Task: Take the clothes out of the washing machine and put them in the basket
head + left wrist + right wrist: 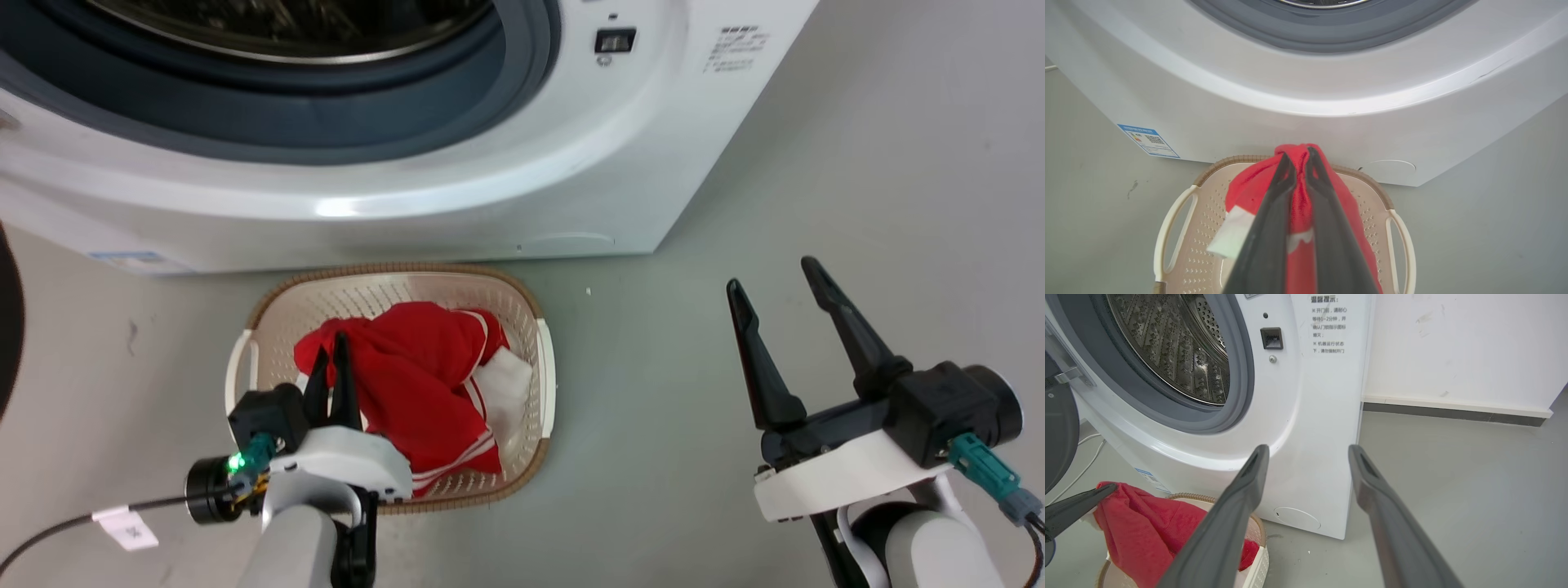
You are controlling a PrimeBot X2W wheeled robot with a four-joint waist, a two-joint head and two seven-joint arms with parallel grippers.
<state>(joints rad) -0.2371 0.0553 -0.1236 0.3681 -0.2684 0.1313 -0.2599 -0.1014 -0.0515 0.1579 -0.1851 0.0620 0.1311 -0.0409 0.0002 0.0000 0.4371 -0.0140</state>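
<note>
The clothes (pixel 424 384) are red fabric with white stripes, hanging down into the cream basket (pixel 522 314) on the floor below the washing machine (pixel 424 188). My left gripper (pixel 331 347) is shut on the red fabric above the basket's left part; in the left wrist view the left gripper (pixel 1299 160) pinches a raised fold of the clothes (pixel 1300 204). My right gripper (pixel 774 282) hangs open and empty over bare floor to the right of the basket; the right wrist view shows the right gripper (pixel 1308 451) before the washing machine (pixel 1306 416), whose steel drum (pixel 1171 343) looks bare.
The washer's dark door (pixel 1057 428) stands open at the left. A white wall with a dark skirting (pixel 1453 412) lies to the machine's right. Grey floor (pixel 816 204) spreads around the basket. A cable with a tag (pixel 126 527) trails by my left arm.
</note>
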